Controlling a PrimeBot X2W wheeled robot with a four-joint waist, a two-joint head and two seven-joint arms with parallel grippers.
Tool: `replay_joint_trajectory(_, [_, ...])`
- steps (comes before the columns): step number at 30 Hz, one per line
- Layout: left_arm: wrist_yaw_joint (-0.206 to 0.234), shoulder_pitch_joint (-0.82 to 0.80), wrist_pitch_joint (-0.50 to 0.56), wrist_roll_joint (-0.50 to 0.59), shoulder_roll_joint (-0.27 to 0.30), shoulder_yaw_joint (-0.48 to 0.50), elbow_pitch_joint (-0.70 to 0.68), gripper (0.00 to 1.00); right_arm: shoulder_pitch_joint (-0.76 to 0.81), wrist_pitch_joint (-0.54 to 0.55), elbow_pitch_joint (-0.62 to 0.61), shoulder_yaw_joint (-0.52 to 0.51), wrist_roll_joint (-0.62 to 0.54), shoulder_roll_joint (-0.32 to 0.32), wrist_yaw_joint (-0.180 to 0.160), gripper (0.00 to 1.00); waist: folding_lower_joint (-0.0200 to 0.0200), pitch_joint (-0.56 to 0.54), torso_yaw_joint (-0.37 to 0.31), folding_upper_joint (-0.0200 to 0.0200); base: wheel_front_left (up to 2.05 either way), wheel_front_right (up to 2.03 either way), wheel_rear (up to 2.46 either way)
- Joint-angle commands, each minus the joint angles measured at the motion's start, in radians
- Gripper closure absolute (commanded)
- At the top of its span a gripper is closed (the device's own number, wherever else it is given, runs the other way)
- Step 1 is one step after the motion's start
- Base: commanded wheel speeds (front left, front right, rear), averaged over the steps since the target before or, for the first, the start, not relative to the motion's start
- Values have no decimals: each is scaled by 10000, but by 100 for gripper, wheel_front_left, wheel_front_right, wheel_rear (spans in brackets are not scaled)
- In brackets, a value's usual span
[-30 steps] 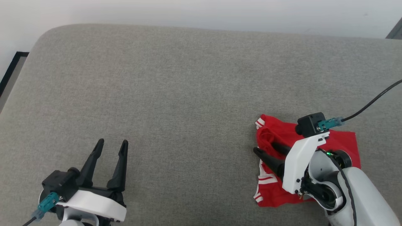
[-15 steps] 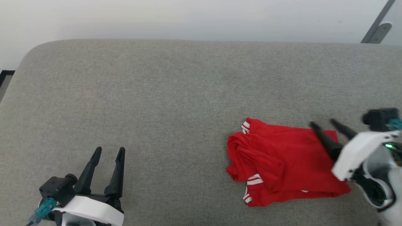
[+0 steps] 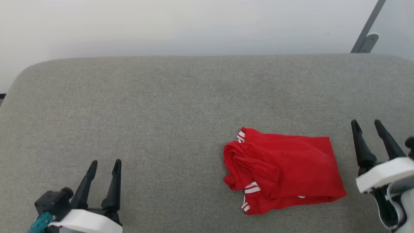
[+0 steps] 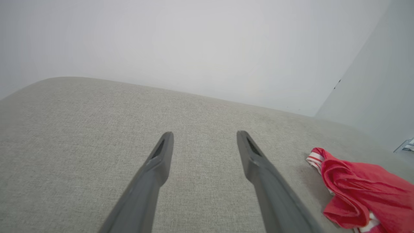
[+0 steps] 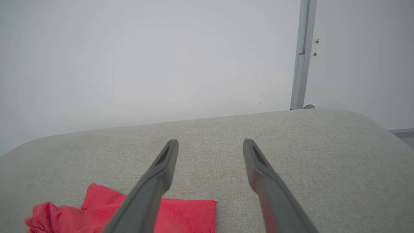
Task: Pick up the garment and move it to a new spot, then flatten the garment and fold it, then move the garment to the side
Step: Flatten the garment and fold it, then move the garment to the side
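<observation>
**Item.** Garment (image 3: 284, 171): red, lying as a rough rectangle on the grey fabric surface (image 3: 161, 106), right of centre and toward the near edge. Right part lies fairly flat w/ a straight right edge. Left end is bunched and creased. White-and-red striped trim shows at the far-left corner and again at the near-left edge. A small white fleck sits on the near edge. Cloth lies in more than one layer at the left; exact fold count can't be told.

**Change vs. 1 s ago.** Head camera has shifted, so the surface's far edge sits lower in frame; not a move of the things. My right end effector (image 3: 366, 122) was then over the garment, fingers at its left part, arm covering much of the cloth. It is now off the cloth and the whole garment is exposed. My left end effector (image 3: 105, 161) is as before: low left, fingers apart.

**Relation now.**
- Right end effector: wide, holding nothing, just right of the garment's right edge, not touching. In the right wrist view the cloth lies lower left, partly behind my left finger.
- Left end effector: wide, holding nothing, well apart from the garment, bare surface between. In the left wrist view the bunched end and trim show at lower right.
</observation>
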Motion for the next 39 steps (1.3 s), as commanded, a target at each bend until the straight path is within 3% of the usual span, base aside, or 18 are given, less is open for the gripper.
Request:
replay_joint_trajectory(1, [7, 228, -49, 139, -37, 121, -33, 0, 288, -160, 25, -202, -187, 160, 0, 0, 0, -138, -9, -1, 0, 0, 0])
replay_joint_trajectory(16, [7, 1165, -49, 738, -270, 606, -847, 0, 3605, -252, -3367, -2052, -2317, 2030, 0, 0, 0, -639, 254, -1, 0, 0, 0])
replay_joint_trajectory(28, [7, 2211, -49, 1088, -536, 1257, -1622, 0, 5154, -94, -4592, -2738, -2378, 2552, 0, 0, 0, -744, 293, -1, 0, 0, 0])
replay_joint_trajectory(39, [7, 2046, -49, 1221, -517, 1180, -1692, 0, 5018, 375, -4934, -2773, -2454, 2561, 0, 0, 0, -676, 315, -1, 0, 0, 0])
